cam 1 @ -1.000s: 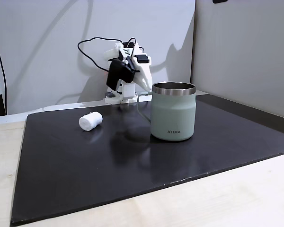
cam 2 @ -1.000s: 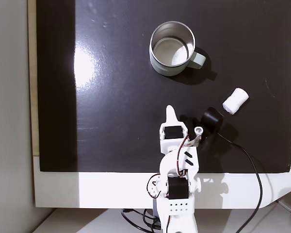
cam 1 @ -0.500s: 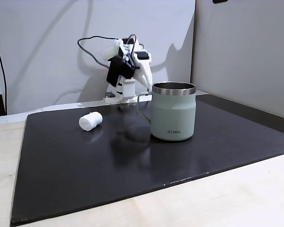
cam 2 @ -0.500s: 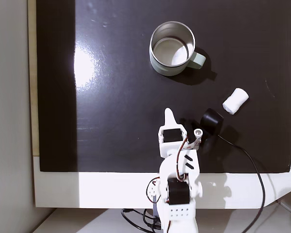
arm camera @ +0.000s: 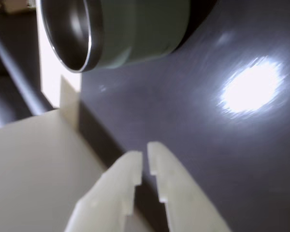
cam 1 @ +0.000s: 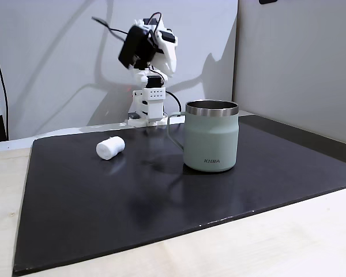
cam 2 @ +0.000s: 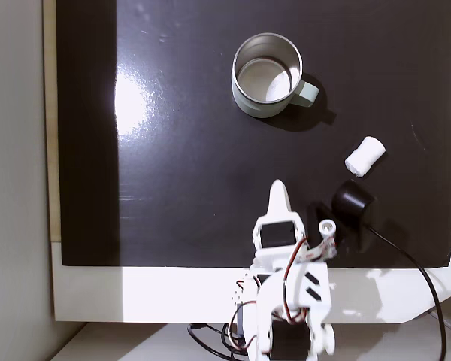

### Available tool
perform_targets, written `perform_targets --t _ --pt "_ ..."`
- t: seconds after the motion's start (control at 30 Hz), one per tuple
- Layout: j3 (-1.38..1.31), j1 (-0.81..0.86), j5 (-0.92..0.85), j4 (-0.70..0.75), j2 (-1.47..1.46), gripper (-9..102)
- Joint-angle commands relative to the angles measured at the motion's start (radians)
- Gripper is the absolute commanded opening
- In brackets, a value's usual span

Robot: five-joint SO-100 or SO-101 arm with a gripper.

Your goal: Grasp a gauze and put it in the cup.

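The pincer [arm camera: 144,157] has its two pale fingers together, only a thin slit between the tips, and nothing is in it; in the wrist view it points out over the dark mat [arm camera: 222,159] with the cup [arm camera: 135,29] lying across the top of the frame, mouth turned toward the camera. From above, the pincer [cam 2: 277,188] tips forward near the mat's near edge, aimed roughly up the mat, while the gauze [cam 2: 364,156] lies on its side off to the right, between the arm and the cup's [cam 2: 266,75] handle side, well apart from both. In the fixed side view the arm [cam 1: 147,49] is reared up high at the back of the worktop, which likely gives it room to swing across without sweeping the mat. The gauze [cam 1: 110,147] rests there left of the cup [cam 1: 211,136], which stands upright with its mouth open upward, ready to receive a drop from above. The cup looks empty, so the grasp is not yet done: the pincer must open and turn toward the roll first.
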Motion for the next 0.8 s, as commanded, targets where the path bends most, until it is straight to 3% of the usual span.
perform_targets --t 0.0,0.17,0.3,0.77 --pt "-0.112 0.032 -0.201 0.109 0.017 0" --pt "-0.069 0.138 -0.448 0.158 0.166 0" --pt "-0.112 0.219 -0.526 0.212 0.112 0" --pt "-0.491 0.204 -0.457 0.410 -0.359 5"
